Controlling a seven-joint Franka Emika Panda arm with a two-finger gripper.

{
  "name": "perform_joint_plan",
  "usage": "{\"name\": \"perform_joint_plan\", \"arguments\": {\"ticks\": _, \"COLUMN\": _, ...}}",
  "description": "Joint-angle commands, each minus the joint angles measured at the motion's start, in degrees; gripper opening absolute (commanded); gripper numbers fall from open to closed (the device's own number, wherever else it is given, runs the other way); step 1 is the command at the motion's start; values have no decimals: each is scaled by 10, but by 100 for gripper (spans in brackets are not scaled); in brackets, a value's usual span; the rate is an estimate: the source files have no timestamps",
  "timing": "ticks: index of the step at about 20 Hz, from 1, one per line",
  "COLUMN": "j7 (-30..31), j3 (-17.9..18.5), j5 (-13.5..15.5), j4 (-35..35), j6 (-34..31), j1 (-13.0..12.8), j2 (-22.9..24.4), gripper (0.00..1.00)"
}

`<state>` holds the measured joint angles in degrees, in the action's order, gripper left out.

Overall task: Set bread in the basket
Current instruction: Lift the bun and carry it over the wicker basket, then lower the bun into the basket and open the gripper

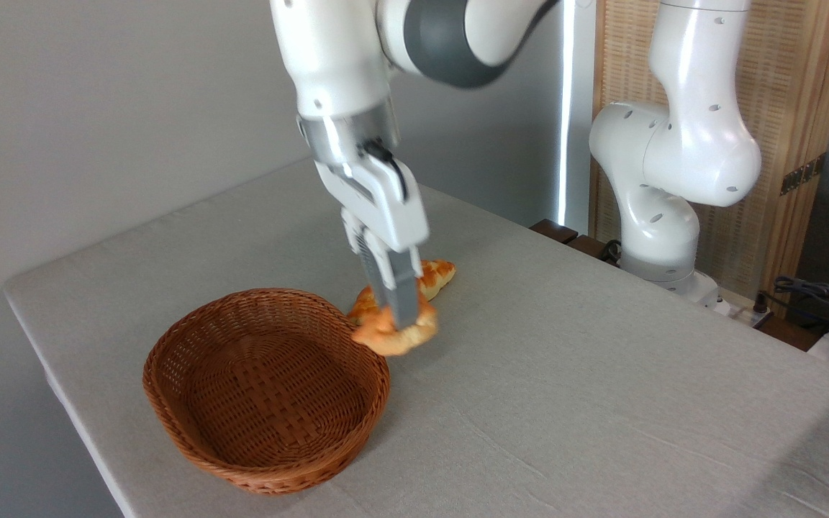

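Note:
My gripper (401,321) is shut on the bread (394,335), a small crescent-shaped orange-golden croissant, and holds it in the air just past the right rim of the basket (198,421). The croissant hangs at about rim height, overlapping the basket's edge in the picture. The basket is an oval brown wicker one with low sloping sides, and nothing lies inside it. The near finger covers the middle of the croissant.
A long braided golden loaf (435,275) lies on the grey tablecloth (565,403) behind the gripper. The arm's white base (663,237) stands at the table's far right edge, with cables (810,291) beyond it. The table's left edge runs close to the basket.

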<state>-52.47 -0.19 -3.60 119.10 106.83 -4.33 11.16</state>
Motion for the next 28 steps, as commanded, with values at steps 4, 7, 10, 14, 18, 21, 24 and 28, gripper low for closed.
{"name": "perform_joint_plan", "arguments": {"ticks": 4, "j7": -61, "j3": 8, "j5": 26, "j4": -58, "j6": 132, "j1": -1, "j2": -75, "gripper": 15}}
{"name": "perform_joint_plan", "arguments": {"ticks": 7, "j7": -83, "j3": 3, "j5": 25, "j4": -55, "j6": 178, "j1": -2, "j2": -97, "gripper": 28}}
{"name": "perform_joint_plan", "arguments": {"ticks": 10, "j7": -105, "j3": 1, "j5": 15, "j4": -41, "j6": 202, "j1": -2, "j2": -108, "gripper": 100}}
{"name": "perform_joint_plan", "arguments": {"ticks": 14, "j7": -102, "j3": -2, "j5": 24, "j4": -39, "j6": 203, "j1": -2, "j2": -113, "gripper": 100}}
{"name": "perform_joint_plan", "arguments": {"ticks": 18, "j7": -101, "j3": -8, "j5": 24, "j4": -39, "j6": 203, "j1": -2, "j2": -117, "gripper": 100}}
{"name": "perform_joint_plan", "arguments": {"ticks": 21, "j7": -101, "j3": -8, "j5": 24, "j4": -40, "j6": 203, "j1": -2, "j2": -117, "gripper": 100}}
{"name": "perform_joint_plan", "arguments": {"ticks": 24, "j7": -88, "j3": -8, "j5": 27, "j4": -47, "j6": 200, "j1": -2, "j2": -109, "gripper": 100}}
{"name": "perform_joint_plan", "arguments": {"ticks": 28, "j7": 5, "j3": -7, "j5": 61, "j4": -102, "j6": 106, "j1": 1, "j2": -84, "gripper": 100}}
